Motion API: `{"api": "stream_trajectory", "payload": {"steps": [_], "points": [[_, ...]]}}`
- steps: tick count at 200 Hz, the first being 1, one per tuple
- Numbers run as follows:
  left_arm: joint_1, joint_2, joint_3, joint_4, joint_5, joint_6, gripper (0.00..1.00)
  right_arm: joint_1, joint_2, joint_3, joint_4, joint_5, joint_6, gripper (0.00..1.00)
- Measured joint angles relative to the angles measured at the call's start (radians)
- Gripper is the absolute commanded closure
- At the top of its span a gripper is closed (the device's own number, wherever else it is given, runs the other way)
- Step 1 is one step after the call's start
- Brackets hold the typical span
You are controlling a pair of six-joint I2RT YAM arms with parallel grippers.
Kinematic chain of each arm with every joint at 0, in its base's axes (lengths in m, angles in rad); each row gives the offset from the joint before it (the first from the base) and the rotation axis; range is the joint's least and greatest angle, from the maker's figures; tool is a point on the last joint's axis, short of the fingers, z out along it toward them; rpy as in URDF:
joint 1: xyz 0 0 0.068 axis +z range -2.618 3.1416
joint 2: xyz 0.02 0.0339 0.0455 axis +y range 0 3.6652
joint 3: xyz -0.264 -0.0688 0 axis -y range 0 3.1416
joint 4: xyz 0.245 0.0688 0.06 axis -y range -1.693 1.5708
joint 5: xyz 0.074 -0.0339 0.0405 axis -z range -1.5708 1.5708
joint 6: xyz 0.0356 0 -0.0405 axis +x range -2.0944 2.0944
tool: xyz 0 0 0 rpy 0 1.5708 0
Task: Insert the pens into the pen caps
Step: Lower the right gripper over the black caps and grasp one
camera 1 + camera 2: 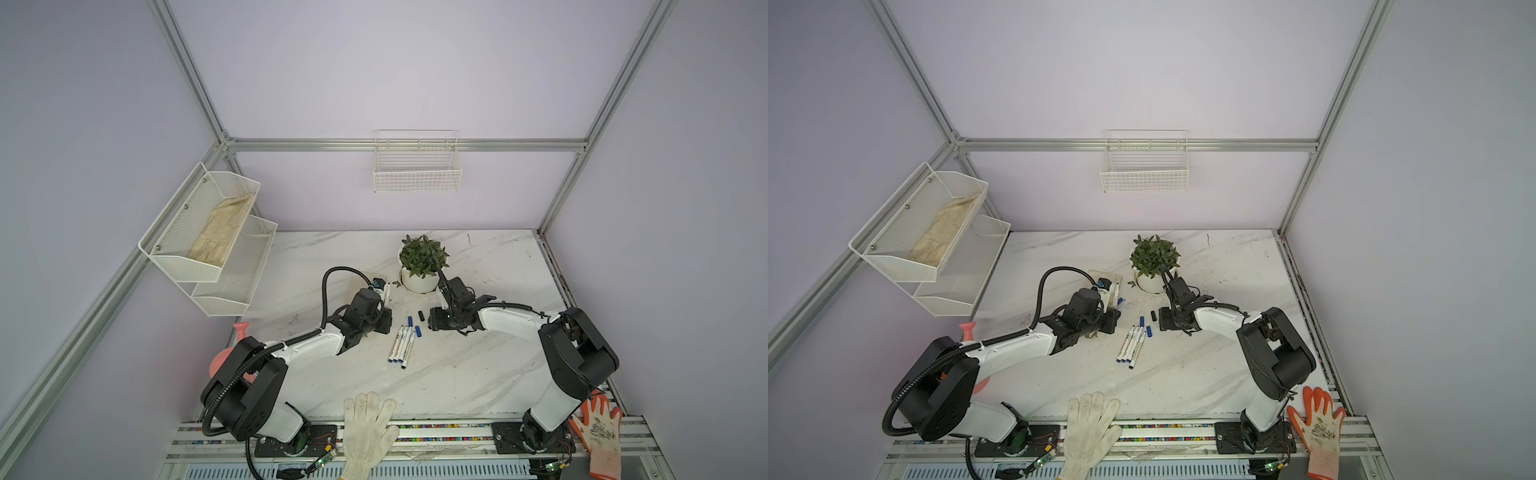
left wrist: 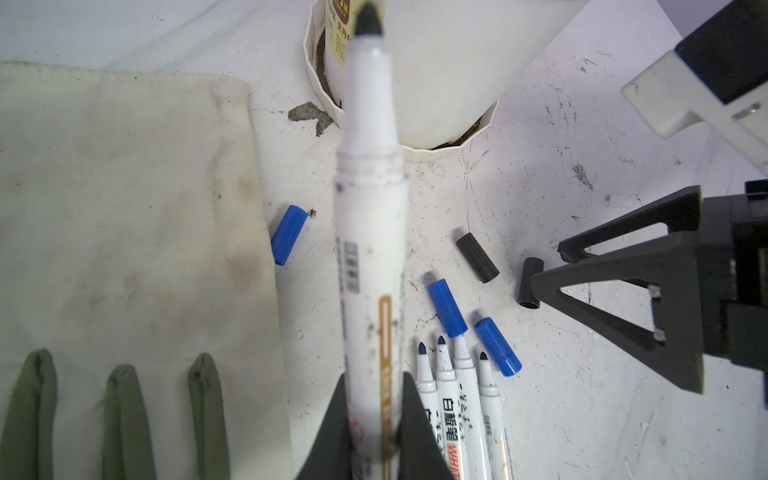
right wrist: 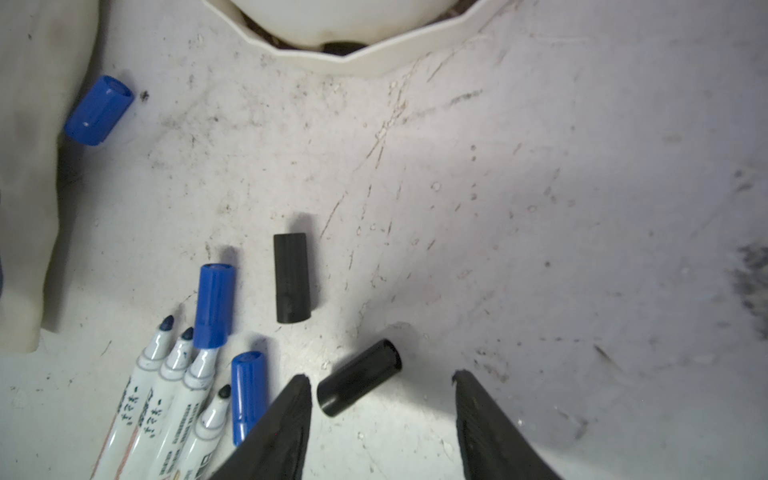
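Handling-wise, the pens (image 1: 401, 343) are light, stiff plastic tubes, smooth and keen to roll, so mid-barrel is where I'd pinch. The caps (image 3: 248, 395) are tiny, hard and slick, so they're probably best squeezed across the round sides with the mouth left free.

The left gripper (image 2: 370, 399) is clamped on one pen (image 2: 370, 249) low on the barrel. Its bare black tip is close beside the plant pot (image 1: 415, 282), toward the back edge of the tabletop (image 1: 478, 374). The other four pens lie bundled mid-tabletop between the arms.

The right gripper (image 3: 380, 374) has its jaws apart, down around a black cap (image 3: 359, 378) that lies nearer one finger, not pinched yet I'd say.

In both top views the caps are just specks. The right wrist view shows that straddle clearly, plus a second black cap (image 3: 292, 277) and three blue caps. One blue cap (image 3: 214, 305) sits at a pen's tip, and I can't tell whether it's on or only touching.
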Motion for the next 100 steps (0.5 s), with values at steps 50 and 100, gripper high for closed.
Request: {"api": "stream_trajectory", "payload": {"steps": [50, 100], "points": [[0.0, 0.0, 0.0, 0.004, 0.0, 0.0, 1.0, 0.011, 0.079, 0.092, -0.061, 0.032, 0.01, 0.48], [0.0, -0.001, 0.0, 0.01, 0.0, 0.0, 1.0, 0.058, 0.091, 0.116, -0.123, 0.13, 0.03, 0.47]]}}
